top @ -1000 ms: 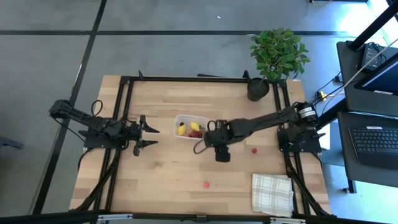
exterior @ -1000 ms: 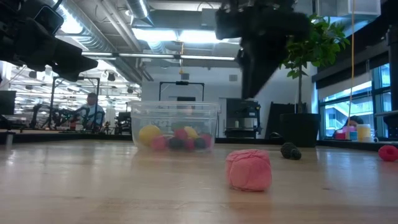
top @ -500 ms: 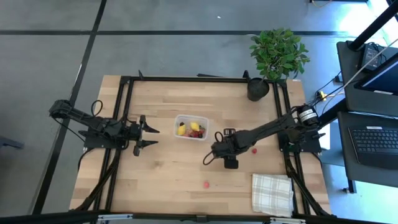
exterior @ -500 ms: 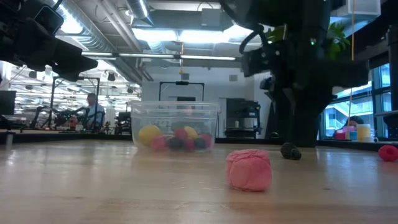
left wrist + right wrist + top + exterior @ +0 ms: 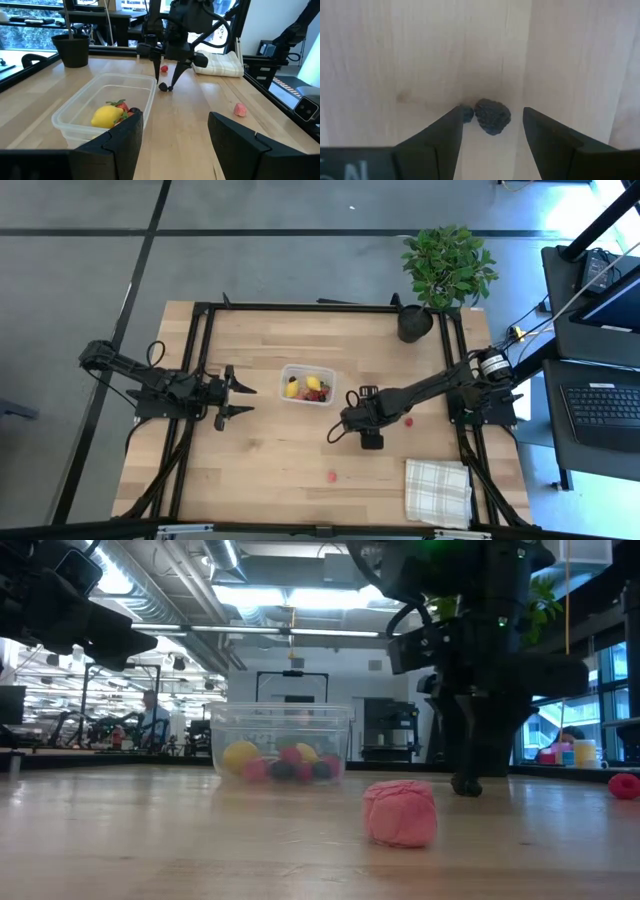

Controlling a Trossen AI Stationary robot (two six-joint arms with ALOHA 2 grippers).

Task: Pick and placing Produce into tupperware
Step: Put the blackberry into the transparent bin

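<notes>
Where the fingers (image 5: pixel 492 125) straddle it, the dark berry (image 5: pixel 492 116) looks bumpy.

**Fruit in the tub, fruit on the table**

The clear tupperware (image 5: pixel 307 385) sits upright in the middle of the table. Inside it are two yellow lemons (image 5: pixel 106 116) and some red and dark berries. A dark berry (image 5: pixel 492 116) lies on the wood near the tub. A pink berry (image 5: pixel 400 812) and a red berry (image 5: pixel 408 421) lie further away.
</notes>
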